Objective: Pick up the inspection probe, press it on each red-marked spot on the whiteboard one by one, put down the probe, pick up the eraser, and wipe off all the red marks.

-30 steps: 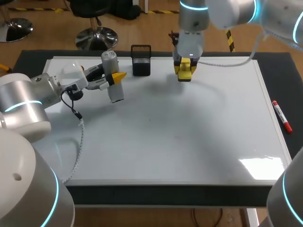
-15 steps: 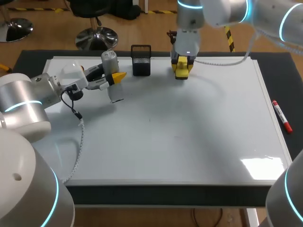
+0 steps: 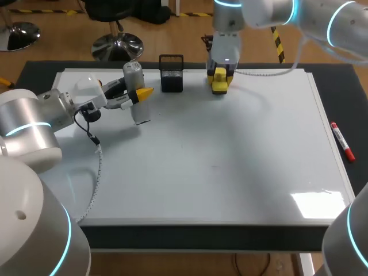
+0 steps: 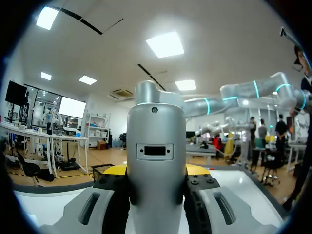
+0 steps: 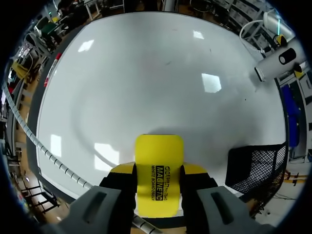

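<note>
Head view: left arm [image 3: 34,123] comes in from the left side. The left tool [image 3: 140,94] is clamped on the grey probe [image 3: 133,73], fingers on 2 sides. Probe stands roughly upright, a bit tilted, over the far-left part of the whiteboard [image 3: 218,172]; can't tell if its lower end touches the board. Black mesh basket [image 3: 171,73] sits on the board's far edge, just beside the probe, btwn the 2 tools. Right arm [image 3: 270,11] comes in from the upper right. The right tool [image 3: 220,80] points down at the board's far edge and grips the yellow eraser [image 3: 219,87]; contact w/ the board can't be told. Red marker [image 3: 341,141] lies on the dark worktop [image 3: 345,86], just off the board's right edge, well apart from both tools.

Left wrist view: probe [image 4: 156,136] fills the middle, seated btwn the fingers of the left tool [image 4: 156,170], yellow tips showing either side behind it. Bit of whiteboard [image 4: 239,178] shows beside the tool.

Right wrist view: eraser [image 5: 159,151] sticks out ahead of the right tool [image 5: 159,171], pinched from both sides by the yellow-tipped fingers, w/ its shadow on the whiteboard [image 5: 146,73] right under it. Mesh basket [image 5: 253,170] is just beside the tool. Probe [image 5: 275,63] shows farther off past the basket. Marker [image 5: 52,68] lies beyond the board's right edge. Ribbed cable [image 5: 29,131] runs along the board's edge.
</note>
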`<state>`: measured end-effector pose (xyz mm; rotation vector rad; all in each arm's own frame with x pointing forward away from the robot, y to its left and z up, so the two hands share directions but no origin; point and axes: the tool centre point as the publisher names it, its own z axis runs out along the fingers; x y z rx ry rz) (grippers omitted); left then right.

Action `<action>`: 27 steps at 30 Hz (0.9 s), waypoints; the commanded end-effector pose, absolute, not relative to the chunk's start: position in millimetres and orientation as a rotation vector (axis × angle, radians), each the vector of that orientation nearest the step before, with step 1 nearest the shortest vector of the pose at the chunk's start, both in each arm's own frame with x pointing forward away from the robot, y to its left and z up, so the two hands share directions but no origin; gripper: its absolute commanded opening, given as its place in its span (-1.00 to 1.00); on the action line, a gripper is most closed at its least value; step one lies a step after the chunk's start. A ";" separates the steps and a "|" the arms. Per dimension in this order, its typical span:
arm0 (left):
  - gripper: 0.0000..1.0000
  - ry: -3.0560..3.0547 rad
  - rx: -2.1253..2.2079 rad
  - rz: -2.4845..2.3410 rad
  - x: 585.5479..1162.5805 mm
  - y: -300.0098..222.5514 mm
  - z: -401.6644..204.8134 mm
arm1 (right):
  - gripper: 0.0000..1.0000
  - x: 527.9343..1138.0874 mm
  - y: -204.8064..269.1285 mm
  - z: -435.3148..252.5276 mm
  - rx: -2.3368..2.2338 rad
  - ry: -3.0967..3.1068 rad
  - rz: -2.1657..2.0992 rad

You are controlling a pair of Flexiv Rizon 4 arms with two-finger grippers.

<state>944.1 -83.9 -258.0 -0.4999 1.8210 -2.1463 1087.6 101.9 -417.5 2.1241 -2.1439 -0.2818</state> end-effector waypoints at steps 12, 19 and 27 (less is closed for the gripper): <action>-1.00 1.817 -0.501 -2.145 944.3 -84.9 -257.8 | 0.04 1092.9 100.8 -430.9 2.051 -2.145 -0.298; -1.00 1.817 -0.501 -2.145 944.3 -84.9 -257.8 | 1.00 1092.2 95.6 -423.5 2.026 -2.182 -0.276; -1.00 1.817 -0.501 -2.145 944.3 -84.9 -257.8 | 1.00 1085.5 75.6 -396.2 1.945 -2.372 -0.314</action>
